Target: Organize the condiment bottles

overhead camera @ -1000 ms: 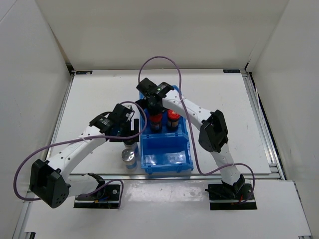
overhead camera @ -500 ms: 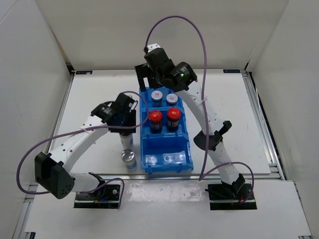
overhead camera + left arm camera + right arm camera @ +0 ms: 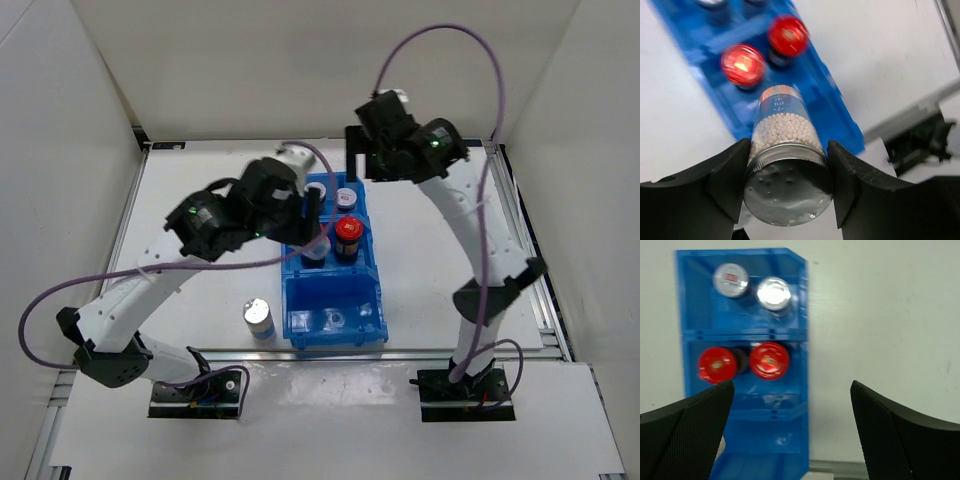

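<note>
Left end effector (image 3: 788, 171) clamps a silver-capped jar (image 3: 785, 127) mid-frame over the blue bin (image 3: 378, 310). Right end effector (image 3: 792, 432) gapes empty. Red-capped pair (image 3: 769, 360) and grey-capped pair (image 3: 731, 279) are binned; second silver jar (image 3: 259, 318) stands on the worktop (image 3: 200, 165), lower left.

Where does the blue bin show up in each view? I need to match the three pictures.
Top external: the bin stands in the middle of the picture, long axis running away from the arm bases.
Left wrist: the bin runs diagonally from top left to centre right, behind the jar.
Right wrist: the bin fills the left half.
Shared landmark: the two red caps in its middle compartment.
</note>
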Robot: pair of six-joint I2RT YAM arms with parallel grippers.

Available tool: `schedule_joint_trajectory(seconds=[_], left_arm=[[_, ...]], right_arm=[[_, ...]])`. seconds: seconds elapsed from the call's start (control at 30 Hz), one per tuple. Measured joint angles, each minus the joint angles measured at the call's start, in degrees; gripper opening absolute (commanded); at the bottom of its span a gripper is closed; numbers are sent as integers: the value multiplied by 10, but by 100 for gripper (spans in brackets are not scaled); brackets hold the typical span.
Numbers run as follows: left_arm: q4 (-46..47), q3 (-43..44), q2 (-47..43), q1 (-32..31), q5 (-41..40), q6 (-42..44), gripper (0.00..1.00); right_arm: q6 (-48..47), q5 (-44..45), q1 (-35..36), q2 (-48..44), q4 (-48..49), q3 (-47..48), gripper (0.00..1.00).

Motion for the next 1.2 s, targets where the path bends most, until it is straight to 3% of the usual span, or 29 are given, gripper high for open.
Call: schedule_joint_trajectory(seconds=[0.2, 0.37, 0.53, 0.57, 0.67, 0.7, 0.8, 0.9, 1.07, 1.13, 1.2], left_arm=[[70, -113, 51, -94, 27, -7, 11], [131, -172, 129, -122, 27, -7, 11], [177, -176, 185, -129, 26, -5, 11], [184, -176, 193, -129, 27, -5, 14], [195, -176, 216, -129, 27, -5, 53], [203, -174, 220, -129, 25, -5, 74], [213, -173, 221, -129, 22, -5, 100], [200, -149, 223, -129, 7, -4, 100], [108, 1, 240, -129, -46, -3, 100], [70, 57, 229, -129, -81, -10, 100], [43, 59, 190, -129, -111, -31, 100]], right_arm=[[28, -23, -120, -165, -5, -223, 100], [25, -45, -152, -239, -17, -264, 100], [12, -58, -152, -250, -16, -263, 100], [9, -60, -152, -248, -15, -263, 100], [1, -70, -152, -242, -15, -263, 100], [-2, -74, -152, -242, -15, -263, 100], [-12, -82, -152, -242, -14, -264, 100], [-26, -89, -154, -247, -14, -277, 100], [-44, -100, -165, -252, -12, -282, 100], [-48, -109, -169, -262, -11, -297, 100], [-49, -123, -169, -276, -9, -323, 100]])
